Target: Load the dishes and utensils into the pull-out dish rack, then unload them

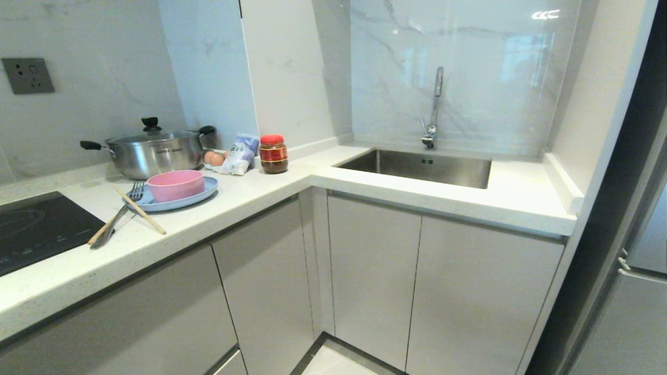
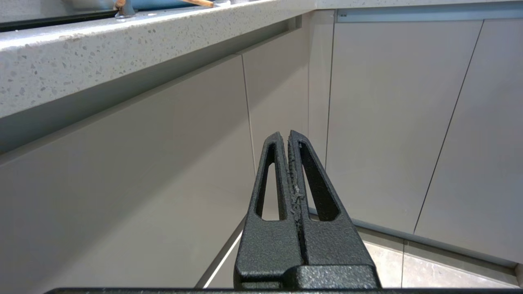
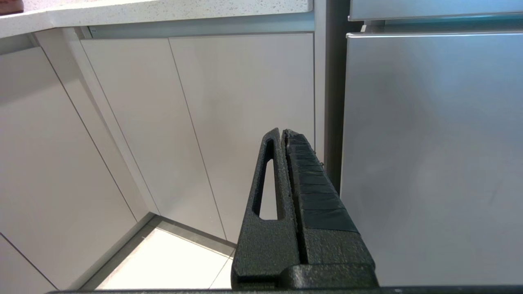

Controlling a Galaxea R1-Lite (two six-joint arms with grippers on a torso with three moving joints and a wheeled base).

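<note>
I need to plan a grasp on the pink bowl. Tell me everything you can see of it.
The pink bowl is round, matte and low-walled, and looks like plastic or wheat-straw ware, with a plain rim. It stands upright, mouth up, and nothing can be seen inside it from this angle. It sits on the light blue plate on the white countertop, in front of the steel pot. Only the plate touches it; the fork and chopsticks lie just to its left, apart from it.
</note>
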